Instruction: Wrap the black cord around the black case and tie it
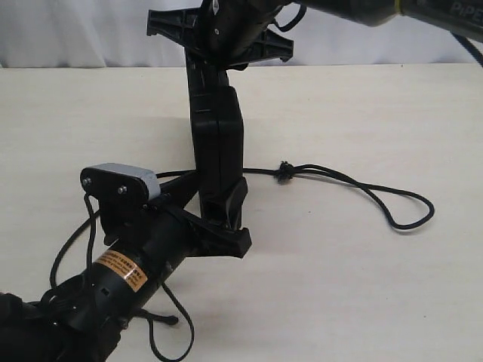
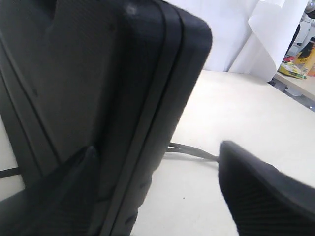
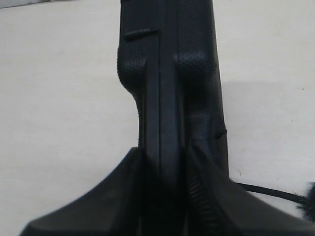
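Observation:
The black case [image 1: 217, 143] is held up on end above the table, tall and narrow. My right gripper [image 1: 219, 56] comes down from above and is shut on its top edge; in the right wrist view both fingers press the case [image 3: 167, 73] at the right gripper [image 3: 165, 152]. My left gripper [image 1: 238, 219] is open at the case's lower end, one finger on each side. In the left wrist view one finger lies against the case [image 2: 98, 98] and the other stands well apart from it. The black cord [image 1: 362, 185] runs from behind the case to the right, with a knot [image 1: 284, 171] and a long loop.
More black cord or cable trails by the left arm [image 1: 68, 253] and near the front edge [image 1: 177, 320]. The cord [image 2: 192, 150] lies on the table behind the case, and the cord [image 3: 266, 191] shows beside the right finger. A white backdrop [image 1: 75, 30] closes the far side.

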{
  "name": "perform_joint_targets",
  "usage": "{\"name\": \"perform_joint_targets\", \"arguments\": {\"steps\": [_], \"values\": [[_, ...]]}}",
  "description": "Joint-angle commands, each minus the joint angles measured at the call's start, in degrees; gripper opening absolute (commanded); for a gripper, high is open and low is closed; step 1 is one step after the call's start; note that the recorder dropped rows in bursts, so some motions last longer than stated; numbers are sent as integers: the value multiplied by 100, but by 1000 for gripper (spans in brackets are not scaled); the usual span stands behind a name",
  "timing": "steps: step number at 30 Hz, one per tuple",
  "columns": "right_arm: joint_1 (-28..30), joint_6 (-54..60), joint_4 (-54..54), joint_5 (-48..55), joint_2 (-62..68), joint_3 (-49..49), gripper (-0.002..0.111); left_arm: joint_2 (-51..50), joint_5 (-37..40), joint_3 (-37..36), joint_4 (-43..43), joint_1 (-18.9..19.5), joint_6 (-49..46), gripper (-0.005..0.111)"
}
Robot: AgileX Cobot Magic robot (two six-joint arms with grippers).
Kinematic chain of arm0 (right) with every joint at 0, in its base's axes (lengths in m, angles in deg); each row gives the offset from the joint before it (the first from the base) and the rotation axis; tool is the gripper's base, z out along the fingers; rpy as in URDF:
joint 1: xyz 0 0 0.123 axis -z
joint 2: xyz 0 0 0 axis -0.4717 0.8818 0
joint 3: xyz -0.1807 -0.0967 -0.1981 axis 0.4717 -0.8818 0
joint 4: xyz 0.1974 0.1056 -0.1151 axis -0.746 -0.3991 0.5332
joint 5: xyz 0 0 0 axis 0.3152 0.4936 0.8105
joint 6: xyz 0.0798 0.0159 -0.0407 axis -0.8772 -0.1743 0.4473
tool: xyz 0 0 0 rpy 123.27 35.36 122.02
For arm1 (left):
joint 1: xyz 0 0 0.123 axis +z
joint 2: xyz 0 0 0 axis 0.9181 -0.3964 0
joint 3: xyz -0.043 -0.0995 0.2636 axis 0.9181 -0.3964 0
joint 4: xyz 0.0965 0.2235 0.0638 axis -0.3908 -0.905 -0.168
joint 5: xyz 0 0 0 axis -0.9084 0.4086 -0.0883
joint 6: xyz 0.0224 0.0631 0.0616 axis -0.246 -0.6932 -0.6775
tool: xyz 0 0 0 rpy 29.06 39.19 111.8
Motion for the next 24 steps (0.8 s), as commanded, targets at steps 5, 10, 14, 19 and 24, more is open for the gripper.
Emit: {"name": "perform_joint_targets", "arguments": {"steps": [5,10,14,19,24], "values": [[-4,-23,-50,-204,-74,28,4,-14,-92,53,-262,-32,20,65],[-4,-35,-63,-179,-74,28,4,-14,227,53,-846,-32,20,65],[-4,-35,-63,-156,-74,28,4,-14,417,53,-727,-32,-64,65],[-4,-35,-63,-109,-74,28,4,-14,938,53,-232,-32,-1053,65],[-4,-35,-63,-109,-74,28,4,171,1049,53,-59,-32,-1741,65]]}}
